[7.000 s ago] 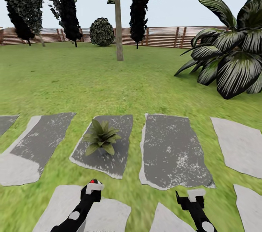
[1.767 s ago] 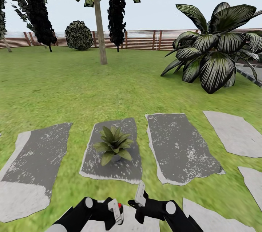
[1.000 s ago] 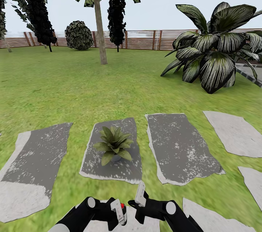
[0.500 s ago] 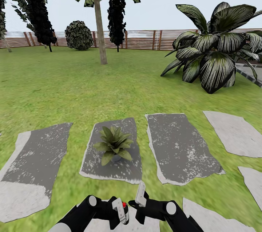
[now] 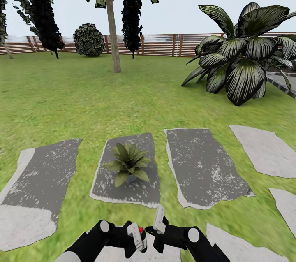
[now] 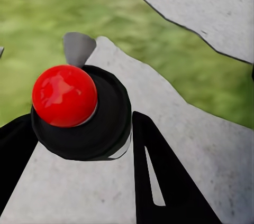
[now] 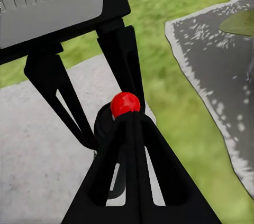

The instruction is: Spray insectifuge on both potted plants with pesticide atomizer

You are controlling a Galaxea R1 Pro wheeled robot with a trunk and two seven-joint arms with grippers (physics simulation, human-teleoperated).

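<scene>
The pesticide atomizer [image 5: 140,231], a tiny dark bottle with a red ball top [image 6: 64,95], sits between the fingers of my left gripper [image 5: 137,237], which is shut on it low in the head view. My right gripper [image 5: 149,230] is shut. In the right wrist view its joined fingertips [image 7: 128,119] reach the red top [image 7: 125,102], with the left gripper's black fingers [image 7: 123,55] behind it. One potted plant [image 5: 128,163], a low olive-green rosette, stands on a dark stepping slab [image 5: 123,190] just ahead of both grippers.
Grey slabs [image 5: 203,167] lie in a row across the lawn. A huge dark plant with white-striped leaves [image 5: 242,60] stands at the right. A tree trunk [image 5: 112,27], dark trees, a round bush [image 5: 88,40] and a slat fence [image 5: 164,45] line the back.
Since seven seconds ago the view has shifted and both arms have swung inward. Over the last two seconds my left gripper has carried the atomizer right, up to the right fingertips.
</scene>
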